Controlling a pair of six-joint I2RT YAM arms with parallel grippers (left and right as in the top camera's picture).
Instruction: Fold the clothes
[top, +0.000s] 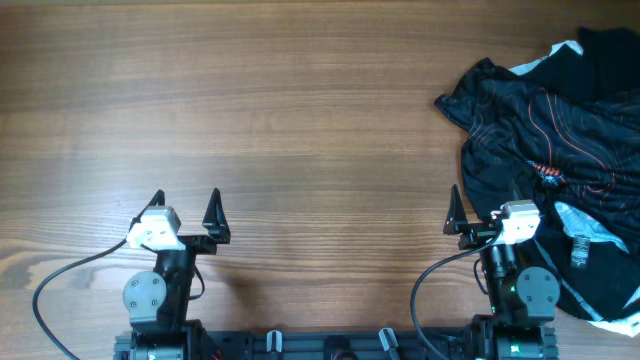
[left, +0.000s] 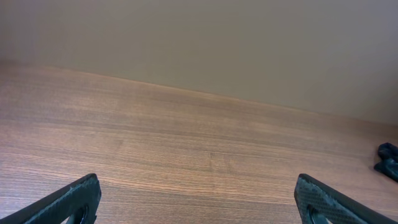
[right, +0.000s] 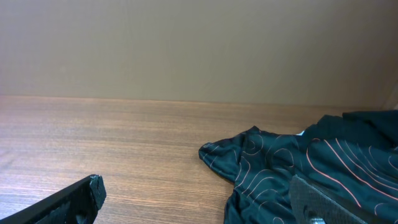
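Observation:
The black jersey (top: 555, 130) with thin orange-red contour lines and pale panels lies crumpled at the table's right edge. It also shows in the right wrist view (right: 298, 168), and a small dark bit of it shows at the far right of the left wrist view (left: 388, 160). My right gripper (top: 480, 210) is open and empty at the jersey's near left edge; in its wrist view (right: 199, 199) the right finger is over the cloth. My left gripper (top: 187, 210) is open and empty over bare wood at the near left; its wrist view (left: 199, 199) shows only wood between the fingers.
The wooden table (top: 280, 120) stretches between and beyond the arms. Both arm bases and their black cables (top: 60, 290) sit along the near edge. A plain wall (left: 199, 37) stands behind the table's far edge.

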